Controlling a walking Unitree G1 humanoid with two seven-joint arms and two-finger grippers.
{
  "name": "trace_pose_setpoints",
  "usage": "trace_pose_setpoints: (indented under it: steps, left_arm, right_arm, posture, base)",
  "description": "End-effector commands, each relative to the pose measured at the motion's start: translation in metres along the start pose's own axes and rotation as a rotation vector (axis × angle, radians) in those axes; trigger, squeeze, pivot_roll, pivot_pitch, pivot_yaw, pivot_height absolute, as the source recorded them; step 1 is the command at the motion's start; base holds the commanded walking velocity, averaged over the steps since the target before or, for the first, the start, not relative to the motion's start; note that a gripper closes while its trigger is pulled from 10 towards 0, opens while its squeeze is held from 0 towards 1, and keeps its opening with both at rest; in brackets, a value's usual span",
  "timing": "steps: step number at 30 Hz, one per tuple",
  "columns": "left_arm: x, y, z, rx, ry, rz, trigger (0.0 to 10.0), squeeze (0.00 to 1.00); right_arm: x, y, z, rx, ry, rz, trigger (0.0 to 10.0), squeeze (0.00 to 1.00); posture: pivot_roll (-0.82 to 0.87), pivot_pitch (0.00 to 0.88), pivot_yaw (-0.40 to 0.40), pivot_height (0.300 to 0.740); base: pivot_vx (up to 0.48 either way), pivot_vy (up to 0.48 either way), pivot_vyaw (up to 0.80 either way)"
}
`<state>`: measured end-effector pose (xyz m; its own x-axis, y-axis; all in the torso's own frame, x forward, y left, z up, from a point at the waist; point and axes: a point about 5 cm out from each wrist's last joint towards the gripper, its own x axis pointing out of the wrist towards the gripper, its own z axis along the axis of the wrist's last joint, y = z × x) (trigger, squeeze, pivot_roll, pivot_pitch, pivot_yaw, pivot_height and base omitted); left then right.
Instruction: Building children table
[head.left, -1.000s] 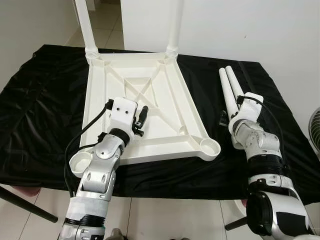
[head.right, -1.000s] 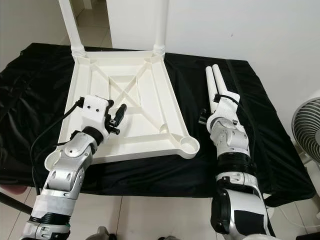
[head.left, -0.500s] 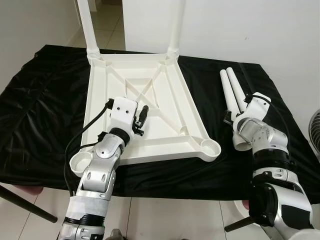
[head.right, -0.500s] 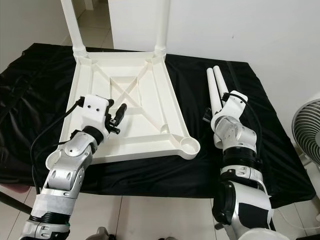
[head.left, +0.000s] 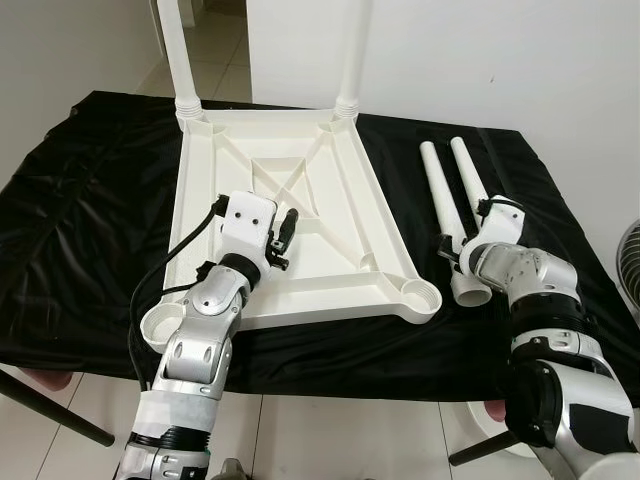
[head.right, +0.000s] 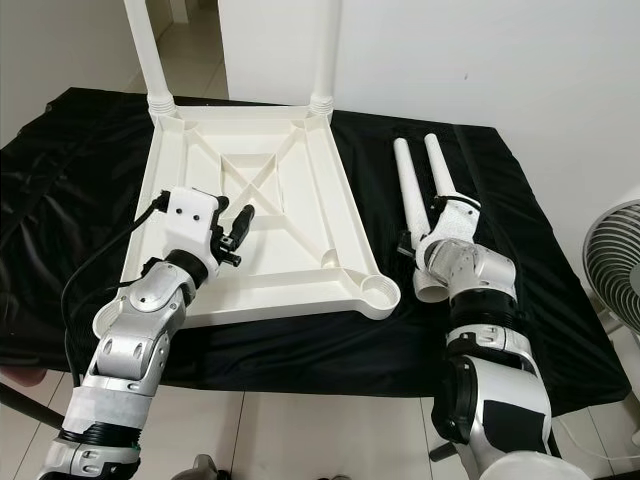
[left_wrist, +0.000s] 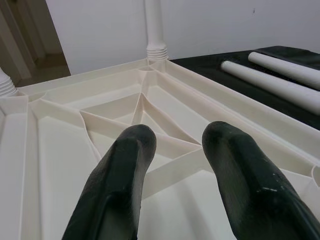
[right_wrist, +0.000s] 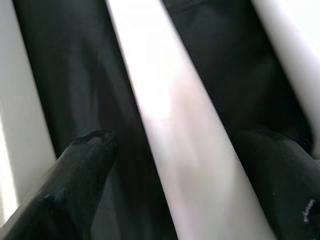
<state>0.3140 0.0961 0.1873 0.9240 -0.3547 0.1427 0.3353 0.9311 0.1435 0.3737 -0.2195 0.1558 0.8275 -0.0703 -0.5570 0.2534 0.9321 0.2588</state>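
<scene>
2 loose legs lying on black-draped worktop | right pincer straddling inner leg, fingers spread, not clamped | left pincer hovering released over upturned tabletop

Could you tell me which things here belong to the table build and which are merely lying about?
Belonging to the job:
upturned white tabletop
two fitted legs
two loose legs

Merely about:
black cloth
fan
</scene>
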Motion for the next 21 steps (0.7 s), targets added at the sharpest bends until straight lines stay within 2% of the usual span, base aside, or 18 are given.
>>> trace_pose_setpoints:
  steps: [1, 3, 4, 6, 7, 9, 10, 11, 17, 21]
  left_arm:
    - [-0.002, 0.000, 0.002, 0.000, -0.006, 0.019, 10.0, 0.00]
    - [-0.002, 0.000, 0.002, 0.000, -0.006, 0.019, 10.0, 0.00]
    - [-0.002, 0.000, 0.001, -0.001, -0.006, 0.025, 10.0, 0.00]
    - [-0.002, 0.001, 0.001, -0.002, -0.006, 0.028, 10.0, 0.00]
    - [-0.002, 0.001, 0.002, -0.001, -0.007, 0.030, 10.0, 0.00]
    - [-0.002, 0.001, 0.002, -0.001, -0.008, 0.029, 10.0, 0.00]
    - [-0.001, 0.001, 0.002, -0.002, -0.008, 0.030, 10.0, 0.00]
    - [-0.001, 0.001, 0.002, -0.002, -0.009, 0.032, 10.0, 0.00]
    - [-0.001, 0.001, 0.002, -0.002, -0.010, 0.036, 10.0, 0.00]
    - [-0.001, 0.001, 0.003, -0.004, -0.011, 0.041, 10.0, 0.00]
  right_arm:
    - [0.007, -0.001, -0.027, 0.015, 0.148, 0.025, 9.0, 0.00]
    - [0.007, -0.001, -0.027, 0.015, 0.148, 0.025, 9.0, 0.00]
    - [0.007, 0.001, -0.031, 0.019, 0.196, 0.049, 4.7, 0.00]
    - [0.007, 0.001, -0.032, 0.022, 0.216, 0.059, 4.7, 0.00]
    - [0.008, 0.001, -0.033, 0.029, 0.241, 0.061, 2.8, 0.00]
    - [0.008, 0.001, -0.033, 0.036, 0.246, 0.060, 2.8, 0.00]
    - [0.008, 0.001, -0.033, 0.040, 0.248, 0.066, 0.4, 0.00]
    - [0.008, 0.001, -0.033, 0.054, 0.256, 0.075, 0.0, 0.00]
    - [0.008, 0.001, -0.029, 0.071, 0.237, 0.083, 0.0, 0.00]
    - [0.008, 0.007, -0.022, 0.064, 0.191, 0.140, 0.0, 0.00]
  posture:
    - [0.11, 0.047, -0.047, 0.740]
    - [0.11, 0.047, -0.047, 0.740]
    - [0.11, 0.048, -0.050, 0.740]
    - [0.11, 0.048, -0.050, 0.740]
    - [0.11, 0.048, -0.050, 0.740]
    - [0.11, 0.048, -0.050, 0.740]
    - [0.11, 0.049, -0.054, 0.740]
    - [0.11, 0.049, -0.054, 0.740]
    - [0.11, 0.056, -0.059, 0.740]
    - [0.11, 0.062, -0.062, 0.740]
  base:
    - [0.000, 0.000, 0.00]
    - [0.000, 0.000, 0.00]
    - [0.000, 0.000, 0.00]
    - [0.000, 0.000, 0.00]
    - [0.000, 0.000, 0.00]
    - [0.000, 0.000, 0.00]
    - [0.000, 0.000, 0.00]
    - [0.000, 0.000, 0.00]
    - [0.000, 0.000, 0.00]
    - [0.000, 0.000, 0.00]
